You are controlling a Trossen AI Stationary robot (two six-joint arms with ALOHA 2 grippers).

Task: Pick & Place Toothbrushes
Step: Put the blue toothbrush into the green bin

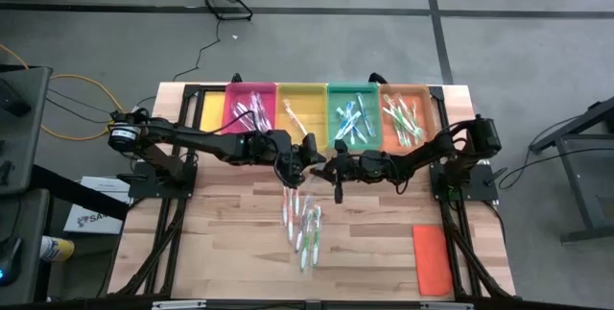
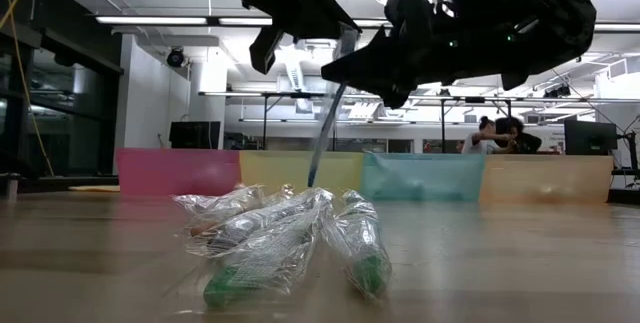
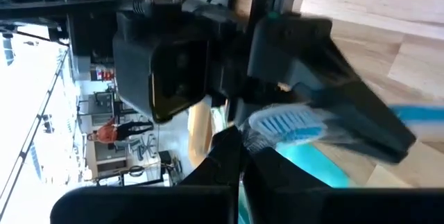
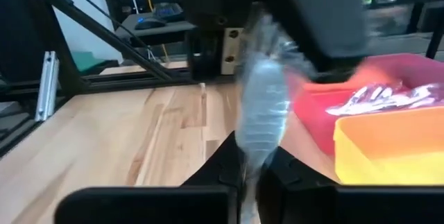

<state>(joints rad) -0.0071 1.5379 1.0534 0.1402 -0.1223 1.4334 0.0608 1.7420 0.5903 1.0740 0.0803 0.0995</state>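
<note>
Two hands are meeting above the bench (image 1: 211, 243): my left hand (image 1: 299, 159) and right hand (image 1: 337, 168) are both clamping one wrapped blue toothbrush (image 3: 288, 125), risking tearing or dropping it onto the toothbrushes (image 1: 303, 226) piled below if either is pulling unevenly.

The right gripper (image 4: 250, 172) is closed on a clear-wrapped toothbrush (image 4: 262, 116), which stands upright between the two dark fingers. Beyond lie the wooden table (image 4: 118, 141), a pink tray (image 4: 326, 106) holding wrapped toothbrushes, and a yellow tray (image 4: 388, 144) beside it.
</note>
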